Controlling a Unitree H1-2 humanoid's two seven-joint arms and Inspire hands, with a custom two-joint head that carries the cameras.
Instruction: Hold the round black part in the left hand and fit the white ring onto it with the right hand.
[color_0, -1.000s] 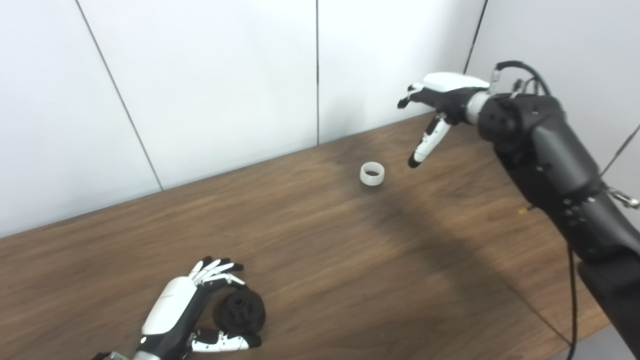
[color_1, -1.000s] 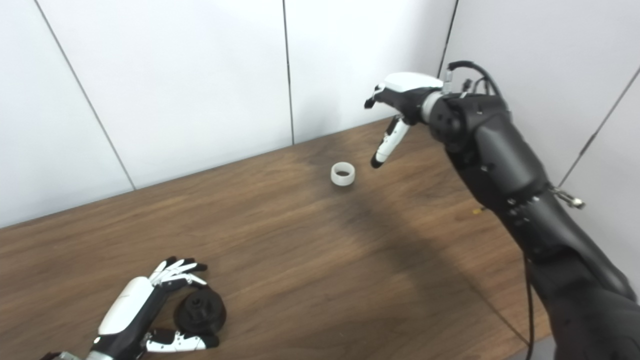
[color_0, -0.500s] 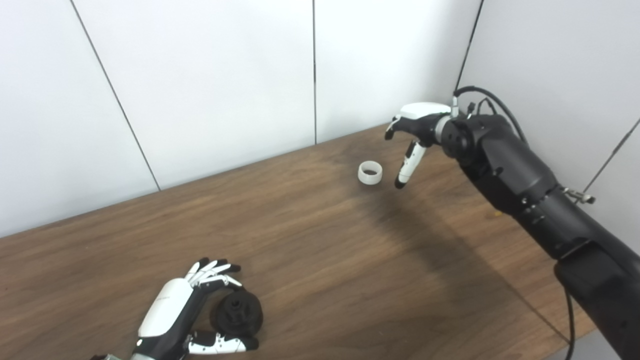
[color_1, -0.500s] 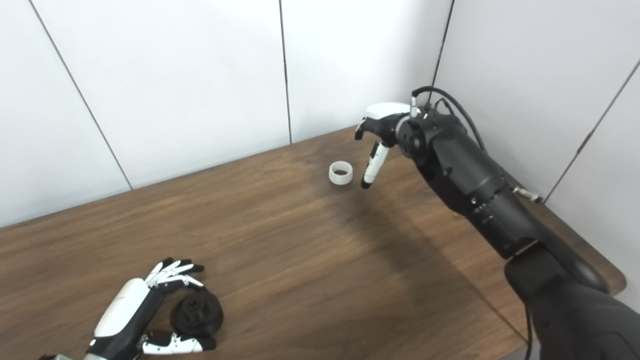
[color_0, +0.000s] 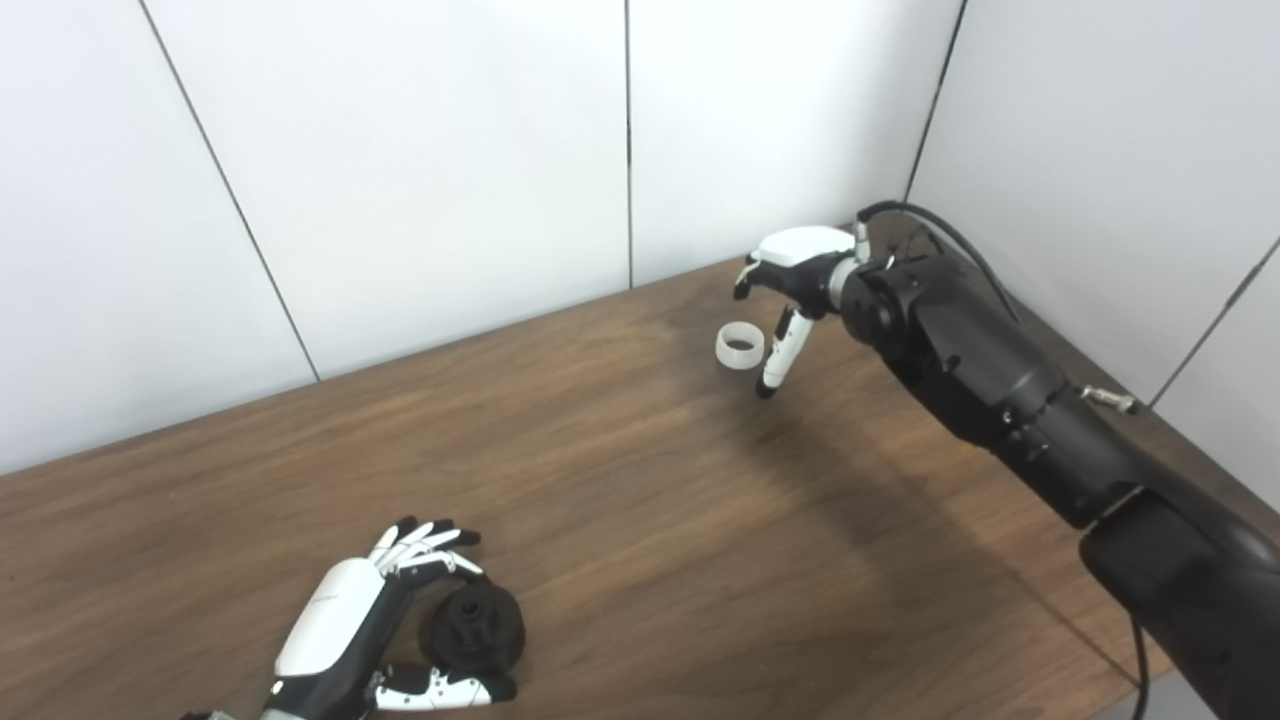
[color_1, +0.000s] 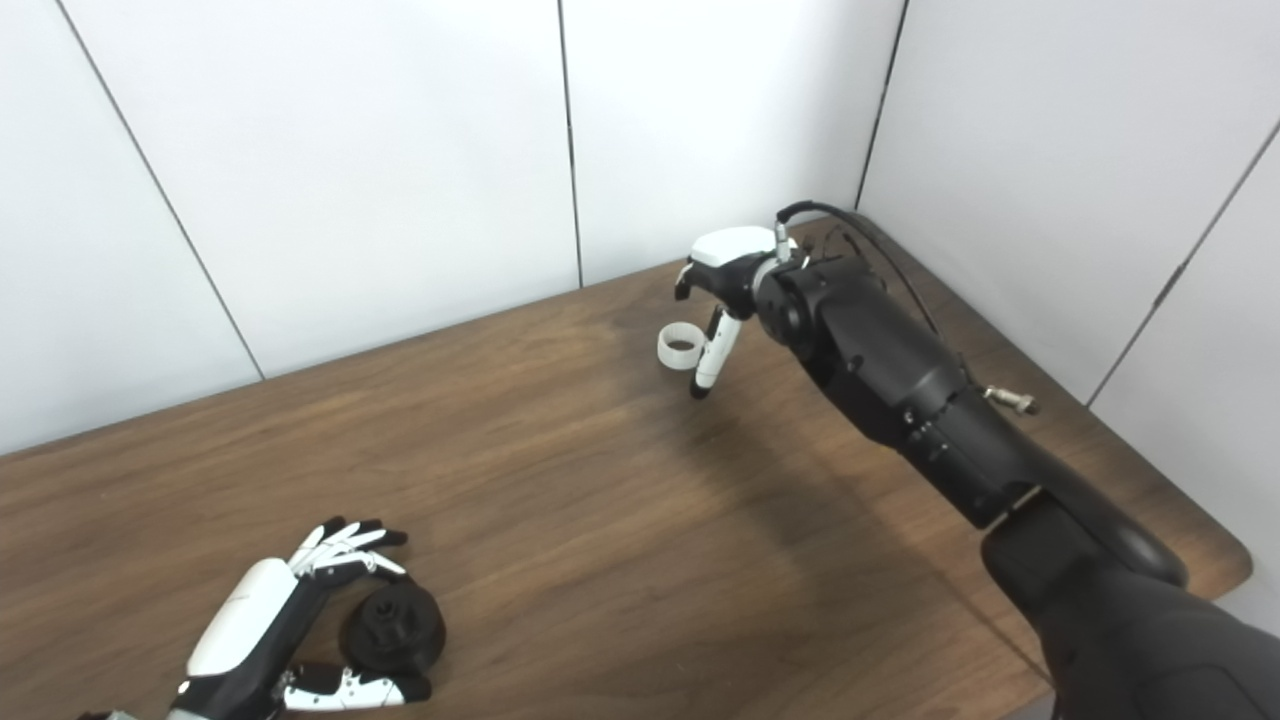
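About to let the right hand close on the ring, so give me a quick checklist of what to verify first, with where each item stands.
1. Ring upright on the table, opening up: ok.
2. Right hand open, holding nothing: ok.
3. Right hand straddles the ring, thumb beside it and fingers curled above: ok.
4. Thumb touching the ring: cannot tell.
5. Left hand cupped around the black part: ok.
6. Black part lifted off the table: not ok, it appears to rest there.
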